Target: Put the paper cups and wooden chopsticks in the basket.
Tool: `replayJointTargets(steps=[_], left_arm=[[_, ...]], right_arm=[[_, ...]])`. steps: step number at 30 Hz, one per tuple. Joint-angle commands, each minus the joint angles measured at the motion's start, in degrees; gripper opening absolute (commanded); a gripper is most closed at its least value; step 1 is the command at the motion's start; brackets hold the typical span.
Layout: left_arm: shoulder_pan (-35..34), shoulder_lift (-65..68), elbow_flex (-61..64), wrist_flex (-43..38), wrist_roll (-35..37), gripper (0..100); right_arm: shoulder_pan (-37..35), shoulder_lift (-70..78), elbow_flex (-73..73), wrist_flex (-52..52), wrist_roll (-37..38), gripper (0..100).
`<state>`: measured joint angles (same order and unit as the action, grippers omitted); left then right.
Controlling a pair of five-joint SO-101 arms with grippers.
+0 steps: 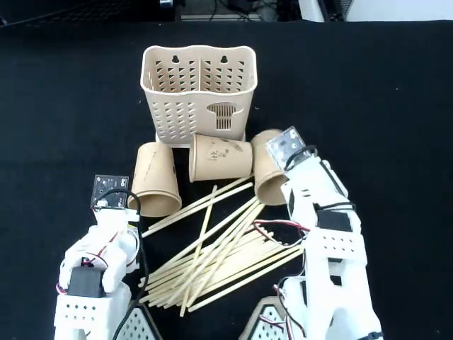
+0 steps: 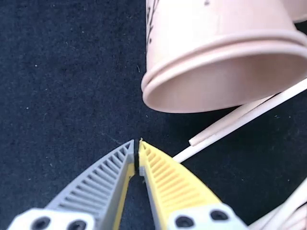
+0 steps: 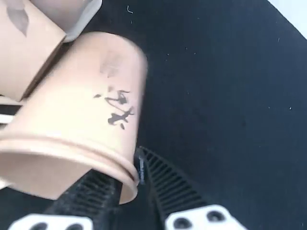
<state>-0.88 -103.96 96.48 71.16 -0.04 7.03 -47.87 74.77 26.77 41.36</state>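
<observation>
at 6 o'clock of the basket (image 1: 198, 85), the 9 o'clock cup (image 1: 154, 180) and arm-hidden 3 o'clock cup (image 1: 263, 170) open toward 6, the middle cup (image 1: 219, 157) toward 9. chopsticks (image 1: 212, 255) run 8 to 2. the left gripper (image 2: 138, 143) is clenched, empty; whether the right gripper (image 3: 140, 163) grips cannot be told.

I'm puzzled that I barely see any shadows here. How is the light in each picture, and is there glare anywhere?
High view: even light; the black table swallows shadows, and a white patch glares beyond its far edge. Left wrist view: the paper cup is bright outside, dimmer inside its mouth. Right wrist view: a second paper cup is softly lit, with a bright corner past the table.
</observation>
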Motion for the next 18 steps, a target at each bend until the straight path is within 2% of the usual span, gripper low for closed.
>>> replayJointTargets(steps=[1,6,12,18], left_arm=[[0.48,-0.44,0.84,0.70,0.35,3],[0.48,-0.44,0.84,0.70,0.35,3],[0.48,-0.44,0.84,0.70,0.35,3],[0.48,-0.44,0.84,0.70,0.35,3]], right_arm=[[0.79,-0.22,-2.95,1.05,1.14,1.2],[0.88,-3.38,-12.00,15.82,-1.05,1.2],[5.98,-8.04,-26.68,32.00,-0.79,1.2],[11.60,-4.35,-38.46,43.16,-3.08,1.2]])
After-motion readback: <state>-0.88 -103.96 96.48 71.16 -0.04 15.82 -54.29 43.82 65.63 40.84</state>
